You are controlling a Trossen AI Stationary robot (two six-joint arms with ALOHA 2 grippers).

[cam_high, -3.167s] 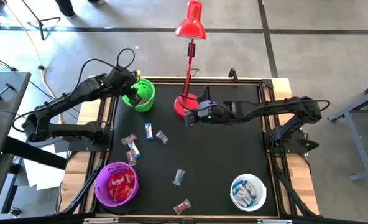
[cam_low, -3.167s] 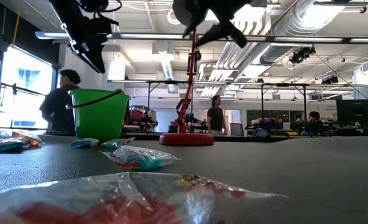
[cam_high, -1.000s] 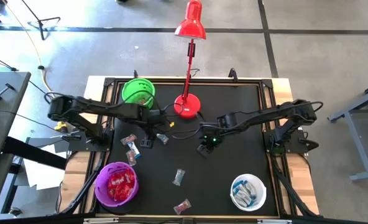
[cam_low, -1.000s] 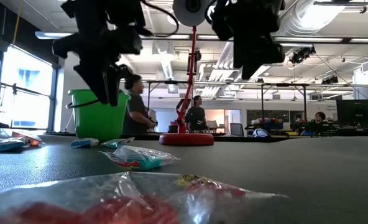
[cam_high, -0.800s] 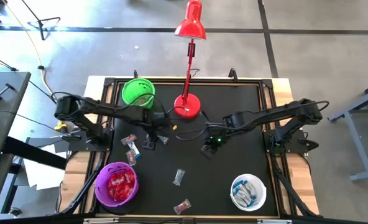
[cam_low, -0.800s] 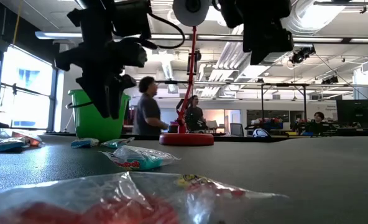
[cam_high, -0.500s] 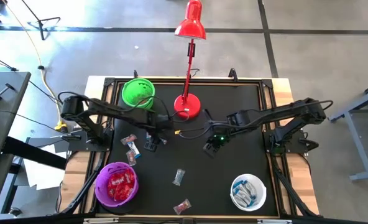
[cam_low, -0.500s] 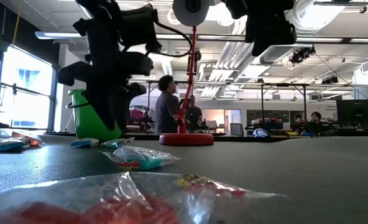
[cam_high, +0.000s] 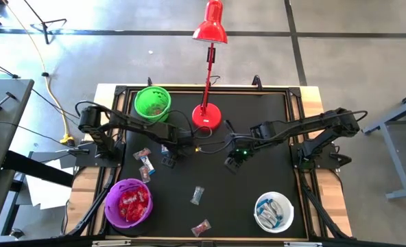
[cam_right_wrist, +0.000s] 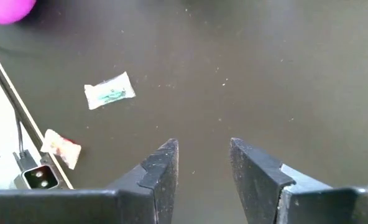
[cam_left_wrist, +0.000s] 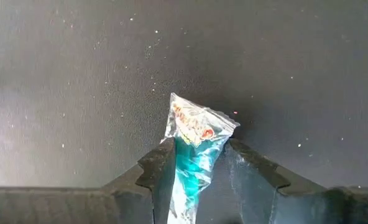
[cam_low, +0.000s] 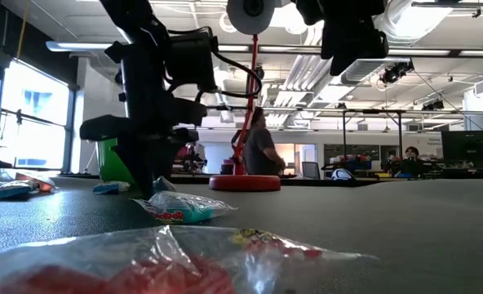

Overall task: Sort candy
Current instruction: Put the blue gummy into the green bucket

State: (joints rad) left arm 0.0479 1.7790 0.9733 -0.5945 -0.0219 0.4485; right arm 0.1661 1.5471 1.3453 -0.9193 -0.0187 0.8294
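A clear greenish candy (cam_left_wrist: 193,143) lies flat on the black mat, and my left gripper (cam_left_wrist: 199,165) points down over it, open, one finger on either side of the wrapper. In the high view that gripper (cam_high: 171,156) is left of the mat's centre. My right gripper (cam_right_wrist: 202,158) hangs open above bare mat near the centre (cam_high: 234,159). More candy lies loose: a red one (cam_high: 142,153), a blue-and-white one (cam_high: 147,165), a greenish one (cam_high: 198,195) and a red one (cam_high: 201,227).
A green bowl (cam_high: 153,103) stands at the far left, a purple bowl (cam_high: 128,203) with red sweets at the near left, and a white bowl (cam_high: 273,212) with blue-and-white sweets at the near right. A red lamp's base (cam_high: 207,118) stands at the far middle.
My left gripper has come down toward the mat, shifting a little toward the right edge and rolling slightly, until its open fingers flank the greenish candy. My right gripper has risen a little and drifted toward the right edge. The candy has stayed put.
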